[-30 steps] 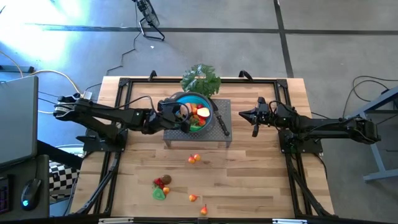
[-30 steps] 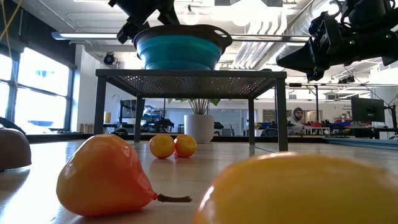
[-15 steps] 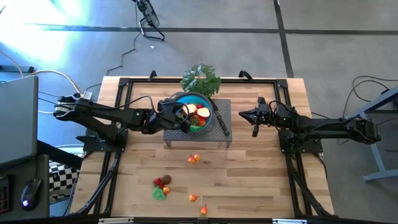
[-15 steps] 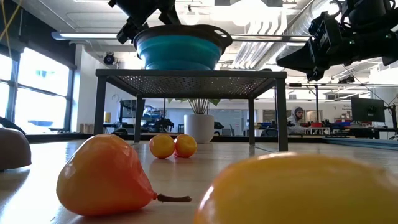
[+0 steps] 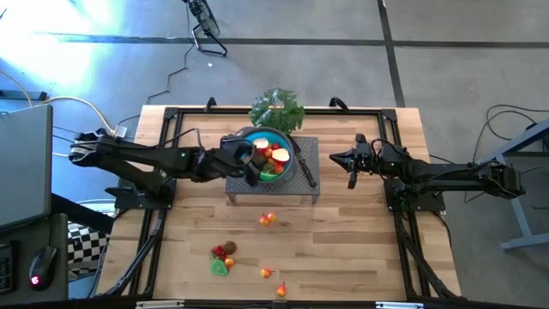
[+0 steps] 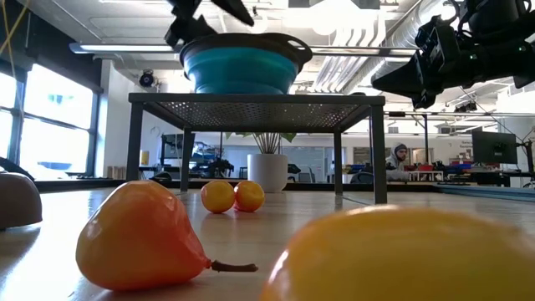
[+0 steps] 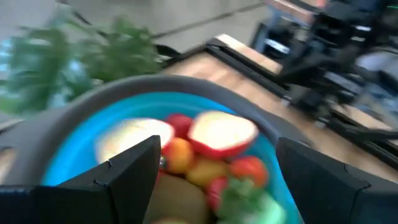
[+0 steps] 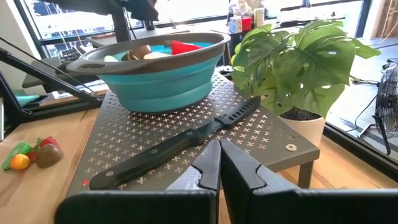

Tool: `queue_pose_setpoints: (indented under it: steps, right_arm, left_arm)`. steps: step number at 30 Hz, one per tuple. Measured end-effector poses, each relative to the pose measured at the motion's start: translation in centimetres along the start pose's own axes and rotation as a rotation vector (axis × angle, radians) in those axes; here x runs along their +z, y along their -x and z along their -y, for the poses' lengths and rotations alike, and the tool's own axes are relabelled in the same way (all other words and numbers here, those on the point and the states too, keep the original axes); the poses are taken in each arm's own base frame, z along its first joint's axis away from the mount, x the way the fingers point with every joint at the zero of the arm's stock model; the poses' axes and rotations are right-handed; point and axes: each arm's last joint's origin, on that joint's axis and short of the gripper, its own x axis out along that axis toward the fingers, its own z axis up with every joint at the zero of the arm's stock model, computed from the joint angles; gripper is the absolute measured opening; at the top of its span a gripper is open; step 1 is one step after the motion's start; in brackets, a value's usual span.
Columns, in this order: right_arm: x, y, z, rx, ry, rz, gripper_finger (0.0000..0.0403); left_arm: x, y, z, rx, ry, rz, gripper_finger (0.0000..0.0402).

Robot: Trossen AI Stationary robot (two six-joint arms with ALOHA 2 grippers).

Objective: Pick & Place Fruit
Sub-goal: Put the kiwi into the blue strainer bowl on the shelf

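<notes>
a grey concrete floor crossed by dark seams surrounds the pale wooden table, whose plank top is bordered by a black metal frame; the low view looks past it into a bright hall with tall windows and ducted ceiling (a person sits at a desk far back). on the table's far half stands a low dark rack of perforated metal on four legs. beside it rises a leafy green plant with split glossy leaves in a white pot. on the rack sits the round blue bowl, soft-looking with a thick grey rim, and next to it a black-handled knife lies flat, its long axis running along the rack's side.

the left gripper hangs just over the bowl's rim, fingers spread wide with nothing between them. the right gripper waits beside the rack near the knife, fingers pressed together, empty.

most of the fruit is piled in the bowl: smooth plastic slices, cream-faced with red skin, among orange and green pieces. more loose fruit lies scattered on the near half of the table, including a glossy orange pear on its side, stem pointing toward the right of the low view.
</notes>
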Motion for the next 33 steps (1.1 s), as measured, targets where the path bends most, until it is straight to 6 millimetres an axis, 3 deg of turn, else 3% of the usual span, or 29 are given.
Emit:
queue_pose_setpoints:
  steps: [10, 17, 33]
  right_arm:
    - [0.0, 0.0, 0.0, 0.003, 0.0, 0.0, 0.0002]
    - [0.0, 0.0, 0.0, 0.004, 0.0, 0.0, 0.0002]
    - [0.0, 0.0, -0.1, 0.031, -0.008, -0.003, 0.0002]
  left_arm:
    - [0.8, 1.7, -0.1, -0.198, 0.015, -0.082, 0.0313]
    - [-0.5, 2.3, 0.3, -0.263, -0.002, -0.214, 0.0313]
    - [-3.5, 6.4, 3.8, -0.44, -0.085, -0.325, 0.0313]
